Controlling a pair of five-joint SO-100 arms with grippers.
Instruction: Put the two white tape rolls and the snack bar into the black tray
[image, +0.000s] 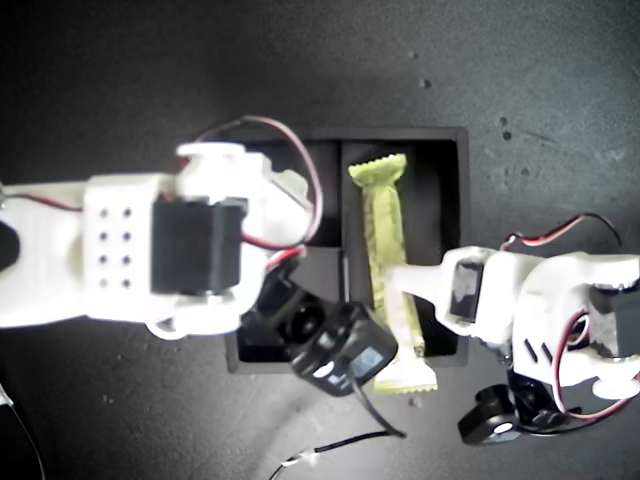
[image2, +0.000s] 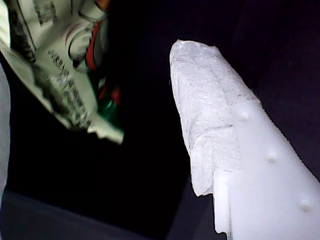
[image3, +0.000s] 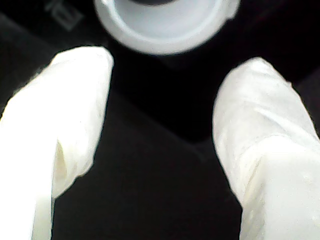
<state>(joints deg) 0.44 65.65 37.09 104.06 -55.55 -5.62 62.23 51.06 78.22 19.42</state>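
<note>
Snack bar (image: 385, 265) lies along the black tray's (image: 450, 150) long compartment, one crimped end hanging over the wall, probably too long. Our first gripper (image: 400, 285) sits spread beside it; our second gripper (image3: 160, 125) is spread near a white tape roll (image3: 162, 25).

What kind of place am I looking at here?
Probably a hobby or lab robotics bench: a dark tabletop, two white plastic arms with exposed red wires, and a black tray holding a snack bar.
</note>
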